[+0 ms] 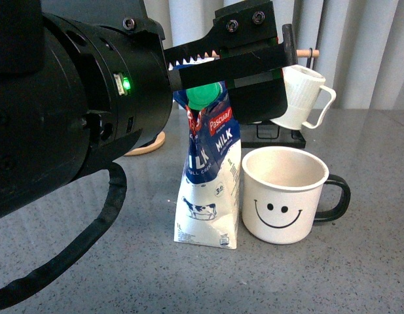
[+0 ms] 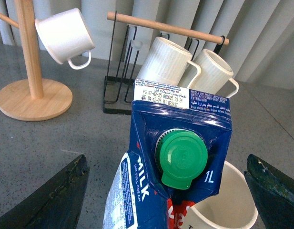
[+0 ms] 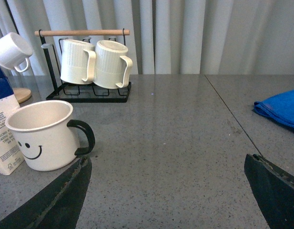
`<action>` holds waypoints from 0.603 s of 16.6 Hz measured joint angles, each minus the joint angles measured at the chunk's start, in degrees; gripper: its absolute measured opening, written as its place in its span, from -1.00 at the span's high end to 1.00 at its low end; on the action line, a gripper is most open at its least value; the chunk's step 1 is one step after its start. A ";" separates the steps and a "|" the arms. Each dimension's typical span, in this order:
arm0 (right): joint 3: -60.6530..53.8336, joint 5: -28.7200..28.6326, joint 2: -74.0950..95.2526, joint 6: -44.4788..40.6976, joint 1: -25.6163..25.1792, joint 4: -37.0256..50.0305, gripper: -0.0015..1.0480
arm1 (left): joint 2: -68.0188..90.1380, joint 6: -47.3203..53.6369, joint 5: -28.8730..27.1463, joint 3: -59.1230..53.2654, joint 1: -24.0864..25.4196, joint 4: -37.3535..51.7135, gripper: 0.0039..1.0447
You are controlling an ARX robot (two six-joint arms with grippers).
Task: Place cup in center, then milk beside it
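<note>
The milk [image 1: 208, 190], a blue and white Pascual carton with a green cap [image 1: 205, 97], stands on the grey table. The cup [image 1: 283, 196], a wide white mug with a black smiley face and black handle, stands close to its right. My left gripper [image 1: 234, 78] is open at the carton's top. In the left wrist view the fingers [image 2: 51, 200] stand wide apart on either side of the milk [image 2: 180, 124] without touching it. My right gripper [image 3: 168, 191] is open and empty over bare table, to the right of the cup [image 3: 42, 136].
A black wire rack [image 3: 89, 93] with two ribbed cream mugs [image 3: 94, 62] stands behind. A wooden mug tree [image 2: 32, 71] holds a small white cup [image 2: 65, 36] at the back left. A blue cloth [image 3: 280, 109] lies at the right.
</note>
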 joint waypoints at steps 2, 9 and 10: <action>0.00 0.00 0.00 0.00 0.00 0.00 -0.87 | -0.72 0.07 0.26 -0.48 0.24 -0.04 -0.88; 0.00 0.02 0.00 0.00 0.00 -0.02 -0.87 | -15.39 5.73 17.88 -2.43 14.69 -1.92 -0.88; 0.00 0.02 0.00 0.00 0.00 -0.02 -0.87 | -17.03 6.45 19.98 -3.17 18.32 -2.93 -0.88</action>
